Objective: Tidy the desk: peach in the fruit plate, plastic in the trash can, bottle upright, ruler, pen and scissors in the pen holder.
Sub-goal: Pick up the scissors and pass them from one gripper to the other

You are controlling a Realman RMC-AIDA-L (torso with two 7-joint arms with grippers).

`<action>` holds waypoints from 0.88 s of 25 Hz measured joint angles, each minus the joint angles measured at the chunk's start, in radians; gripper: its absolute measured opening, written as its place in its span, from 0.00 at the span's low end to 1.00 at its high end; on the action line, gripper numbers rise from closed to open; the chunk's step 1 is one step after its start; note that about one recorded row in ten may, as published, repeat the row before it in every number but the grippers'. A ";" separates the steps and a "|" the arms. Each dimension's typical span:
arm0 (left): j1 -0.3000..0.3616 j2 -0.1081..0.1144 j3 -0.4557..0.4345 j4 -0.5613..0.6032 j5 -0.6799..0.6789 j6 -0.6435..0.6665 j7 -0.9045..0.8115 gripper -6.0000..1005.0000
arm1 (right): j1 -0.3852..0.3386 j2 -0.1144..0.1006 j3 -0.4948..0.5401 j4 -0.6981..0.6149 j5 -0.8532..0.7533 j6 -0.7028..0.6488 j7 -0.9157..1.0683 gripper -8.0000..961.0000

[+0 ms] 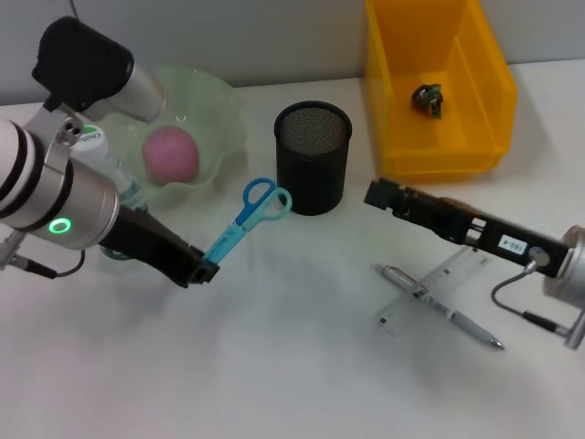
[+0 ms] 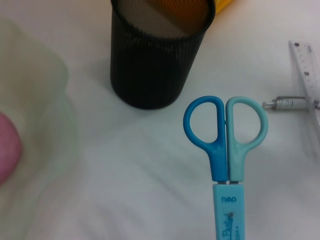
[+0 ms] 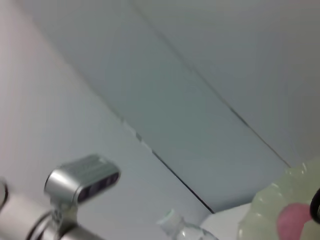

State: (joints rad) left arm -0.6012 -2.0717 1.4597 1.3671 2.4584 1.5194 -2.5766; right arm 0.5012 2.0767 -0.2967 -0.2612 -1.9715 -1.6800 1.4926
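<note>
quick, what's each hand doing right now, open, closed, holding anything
Left hand: closed on the scissors, held by the sheath end.
Right hand: beside the pen holder, holding nothing visible; open or closed cannot be told.

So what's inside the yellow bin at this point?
One small dark crumpled piece lies on the floor of the yellow bin, probably the plastic. The near wall hides the front strip of the floor, so anything there cannot be seen.

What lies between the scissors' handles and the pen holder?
Only bare table: the left wrist view shows an open gap between the scissors, held by the left hand, and the pen holder.
</note>
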 joint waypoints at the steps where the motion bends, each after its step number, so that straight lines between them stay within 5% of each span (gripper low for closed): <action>1: 0.000 0.000 0.000 0.000 0.000 0.000 0.000 0.22 | 0.001 0.001 0.023 0.048 0.003 0.013 0.044 0.86; 22: -0.006 0.001 0.092 0.079 -0.030 -0.112 0.059 0.23 | 0.050 0.007 0.123 0.267 0.038 0.210 0.217 0.86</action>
State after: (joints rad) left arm -0.6076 -2.0709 1.5520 1.4465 2.4286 1.4070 -2.5172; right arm 0.5509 2.0834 -0.1736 0.0054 -1.9338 -1.4696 1.7098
